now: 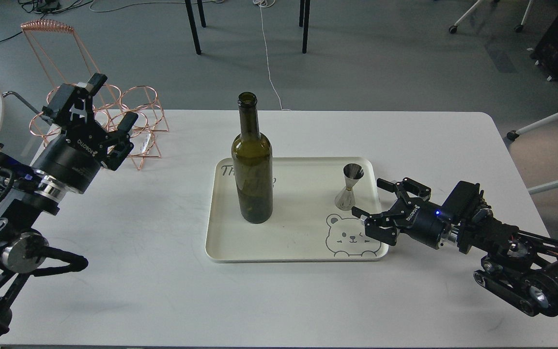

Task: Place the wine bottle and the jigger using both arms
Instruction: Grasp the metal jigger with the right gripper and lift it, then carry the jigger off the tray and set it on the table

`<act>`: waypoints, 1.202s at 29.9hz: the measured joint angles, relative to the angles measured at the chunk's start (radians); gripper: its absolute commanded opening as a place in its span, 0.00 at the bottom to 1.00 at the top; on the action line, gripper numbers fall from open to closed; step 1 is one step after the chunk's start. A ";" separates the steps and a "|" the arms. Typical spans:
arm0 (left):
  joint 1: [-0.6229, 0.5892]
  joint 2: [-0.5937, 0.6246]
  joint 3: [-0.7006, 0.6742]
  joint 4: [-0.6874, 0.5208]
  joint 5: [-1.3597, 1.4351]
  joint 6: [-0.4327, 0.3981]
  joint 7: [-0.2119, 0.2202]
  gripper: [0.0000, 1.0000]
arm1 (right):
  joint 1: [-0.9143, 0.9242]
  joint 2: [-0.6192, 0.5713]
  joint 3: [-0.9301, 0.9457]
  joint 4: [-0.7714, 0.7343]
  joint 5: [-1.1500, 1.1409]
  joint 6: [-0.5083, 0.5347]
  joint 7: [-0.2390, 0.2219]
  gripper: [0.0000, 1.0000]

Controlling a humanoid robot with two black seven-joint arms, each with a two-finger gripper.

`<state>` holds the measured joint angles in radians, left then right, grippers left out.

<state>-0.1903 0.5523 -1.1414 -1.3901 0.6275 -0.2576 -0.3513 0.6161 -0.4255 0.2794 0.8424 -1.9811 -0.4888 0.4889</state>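
Note:
The dark olive-green wine bottle [252, 165] stands upright on the left half of a cream tray [288, 242]. The small steel jigger [349, 188] stands upright on the tray's right side, above a printed bear. My right gripper [371, 198] is open and low over the tray's right edge, just right of the jigger and not touching it. My left gripper [109, 102] is open and empty, raised at the table's far left, well away from the bottle.
A copper wire bottle rack [100, 106] stands at the table's back left corner, right behind my left gripper. The white table [279, 300] ends close to the front. Chair legs and cables lie on the floor behind.

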 measured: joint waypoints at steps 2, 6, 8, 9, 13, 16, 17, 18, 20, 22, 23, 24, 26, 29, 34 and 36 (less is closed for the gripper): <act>0.000 0.002 -0.003 -0.001 0.000 0.000 0.000 0.98 | 0.022 0.049 0.001 -0.058 -0.001 0.000 0.000 0.94; 0.000 0.006 -0.011 -0.001 0.000 0.000 0.000 0.98 | 0.068 0.133 0.002 -0.153 0.000 0.000 0.000 0.64; 0.000 0.006 -0.012 -0.002 0.000 0.000 0.000 0.98 | 0.075 0.151 0.002 -0.167 0.001 0.000 0.000 0.25; 0.000 0.007 -0.013 -0.003 0.000 0.000 0.000 0.98 | 0.077 0.157 0.001 -0.170 0.002 0.000 0.000 0.22; 0.000 0.007 -0.013 -0.014 0.000 0.001 0.000 0.98 | 0.078 0.164 0.000 -0.170 0.003 0.000 0.000 0.09; 0.000 0.007 -0.013 -0.019 0.000 0.001 0.000 0.98 | 0.078 0.153 0.000 -0.152 0.008 0.000 0.000 0.08; 0.000 0.007 -0.013 -0.019 0.000 0.001 0.000 0.98 | 0.076 0.144 0.002 -0.142 0.011 0.000 0.000 0.08; 0.000 0.007 -0.013 -0.019 0.000 0.001 0.000 0.98 | 0.074 0.131 0.007 -0.128 0.014 0.000 0.000 0.08; 0.000 0.007 -0.013 -0.020 0.000 0.001 0.000 0.98 | 0.071 0.094 0.019 -0.091 0.024 0.000 0.000 0.09; 0.000 0.007 -0.014 -0.020 0.000 0.001 0.000 0.98 | 0.070 0.043 0.046 -0.036 0.045 0.000 0.000 0.09; 0.000 0.007 -0.014 -0.021 0.000 0.001 0.000 0.98 | 0.069 0.019 0.062 -0.012 0.057 0.000 0.000 0.09; 0.000 0.007 -0.014 -0.022 0.000 0.001 0.000 0.98 | 0.068 -0.009 0.081 0.012 0.070 0.000 0.000 0.09; 0.000 0.008 -0.014 -0.027 0.000 0.001 0.000 0.98 | 0.066 -0.061 0.112 0.036 0.109 0.000 0.000 0.10; 0.000 0.008 -0.014 -0.032 0.000 0.001 0.000 0.98 | 0.065 -0.132 0.133 0.041 0.185 0.000 0.000 0.10; 0.000 0.005 -0.014 -0.035 0.000 0.001 0.000 0.98 | 0.037 -0.221 0.125 0.001 0.329 0.000 0.000 0.11; 0.000 0.002 -0.013 -0.035 0.000 0.000 0.000 0.98 | 0.018 -0.229 0.123 -0.032 0.352 0.000 0.000 0.11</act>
<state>-0.1905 0.5547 -1.1540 -1.4252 0.6278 -0.2571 -0.3513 0.6338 -0.6546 0.4025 0.8103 -1.6294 -0.4888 0.4885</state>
